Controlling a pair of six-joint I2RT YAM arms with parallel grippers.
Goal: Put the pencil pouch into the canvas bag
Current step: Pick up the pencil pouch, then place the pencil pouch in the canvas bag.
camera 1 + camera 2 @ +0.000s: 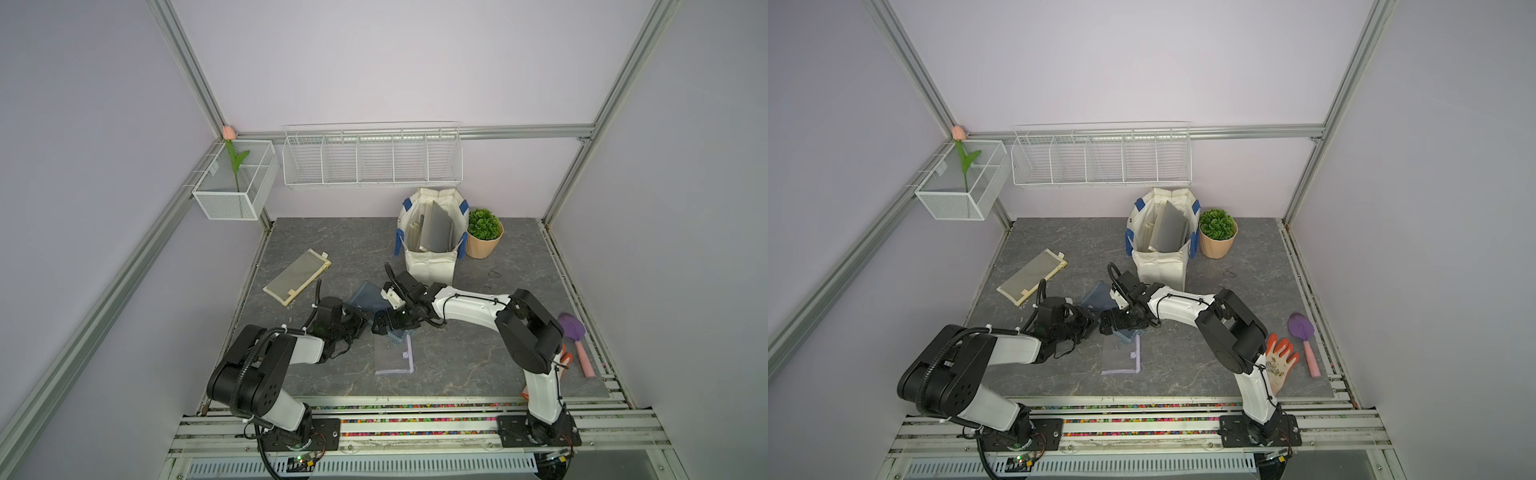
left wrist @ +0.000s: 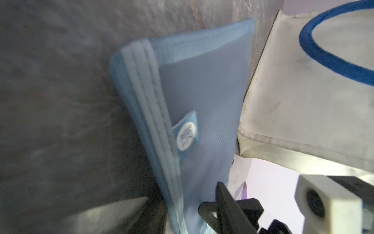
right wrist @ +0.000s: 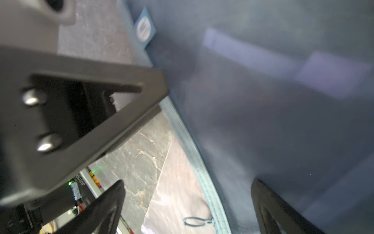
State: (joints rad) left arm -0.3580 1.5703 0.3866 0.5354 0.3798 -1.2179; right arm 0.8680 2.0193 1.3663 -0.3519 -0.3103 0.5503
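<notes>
Between the left gripper (image 1: 360, 322) and the right gripper (image 1: 379, 326), near the middle of the tabletop (image 1: 478, 357), the blue pouch (image 1: 366, 298) is found. It lies just in front of the canvas bag (image 1: 430, 266) and apart from it.

Nothing of the task is finished yet. The pouch is outside the bag, whose mouth is open upward, with grey flat things stood inside it. The right gripper is shown released in its wrist view, its fingers (image 3: 101, 206) spread wide to either side of the pouch's stitched edge. The pouch's near end is run in between the left gripper's jaws, but whether they are clamped on it cannot be told. What is left, it is judged, is a firm hold, a lift and a drop through the bag's mouth.

The pouch's long axis is laid from the grippers away toward the back wall, slanted a little leftward. Its far short end is pointed at the bare tabletop beside the bag's front corner.
</notes>
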